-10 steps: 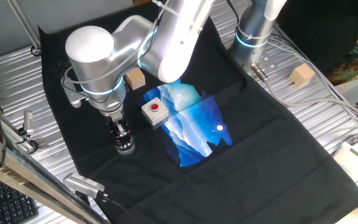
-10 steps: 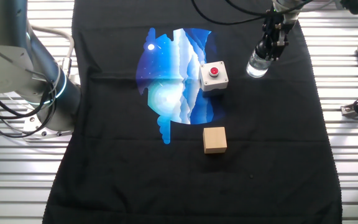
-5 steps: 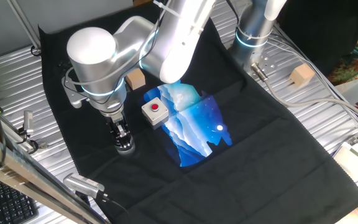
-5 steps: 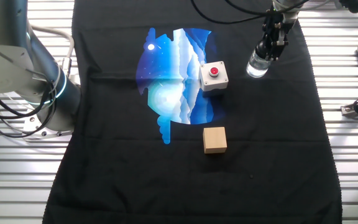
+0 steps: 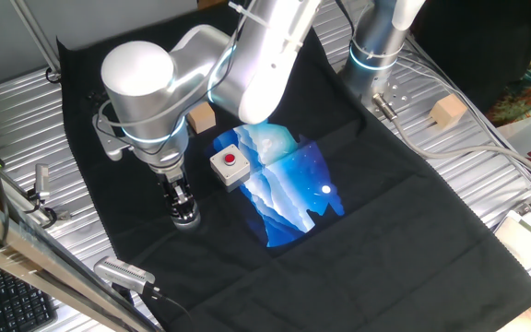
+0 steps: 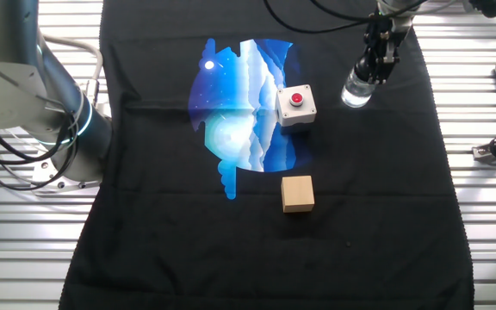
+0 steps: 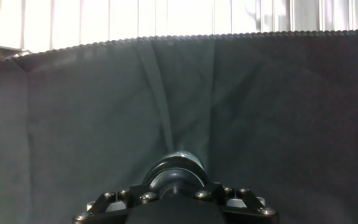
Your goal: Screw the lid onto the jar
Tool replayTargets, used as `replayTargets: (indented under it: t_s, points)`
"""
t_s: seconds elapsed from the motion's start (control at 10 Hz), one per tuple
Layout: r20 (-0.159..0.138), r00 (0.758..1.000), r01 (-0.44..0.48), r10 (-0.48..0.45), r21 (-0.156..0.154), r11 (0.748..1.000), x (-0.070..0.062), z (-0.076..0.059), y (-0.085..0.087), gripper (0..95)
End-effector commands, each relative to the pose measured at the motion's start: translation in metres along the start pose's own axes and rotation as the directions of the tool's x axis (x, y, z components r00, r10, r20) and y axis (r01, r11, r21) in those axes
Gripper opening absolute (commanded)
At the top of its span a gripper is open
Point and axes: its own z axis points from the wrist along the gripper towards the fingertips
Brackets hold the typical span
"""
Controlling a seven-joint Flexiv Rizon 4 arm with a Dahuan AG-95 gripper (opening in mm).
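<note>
The small clear jar (image 5: pixel 186 219) (image 6: pixel 356 92) stands upright on the black cloth near its edge. My gripper (image 5: pixel 181 197) (image 6: pixel 375 65) points straight down onto the jar's top, with its fingers closed round the black lid there. The fingers mostly hide the lid in both fixed views. In the hand view the lid (image 7: pixel 174 168) shows as a dark-rimmed round shape just beyond my gripper (image 7: pixel 176 186). The jar's body is hidden beneath it there.
A white box with a red button (image 5: pixel 230 166) (image 6: pixel 296 105) sits beside the jar on the blue-and-white print. A tan wooden cube (image 5: pixel 201 117) (image 6: pixel 298 193) lies farther off. Another cube (image 5: pixel 447 112) rests on the metal table. The arm's base (image 6: pixel 54 129) stands at the cloth's side.
The arm's large joint has shifted slightly to the right above the jar. The gripper stays on the jar's top and the jar has not moved.
</note>
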Motion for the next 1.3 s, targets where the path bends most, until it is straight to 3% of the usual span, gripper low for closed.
replayTargets:
  t_s: [0.1,1.3]
  points:
    - [0.003,1.0,-0.003,0.003,0.001,1.0,-0.0006,0.0027,0.002,0.0]
    - [-0.002,1.0,0.015,-0.015,0.027,1.0,0.0,0.0029,0.0022,0.0]
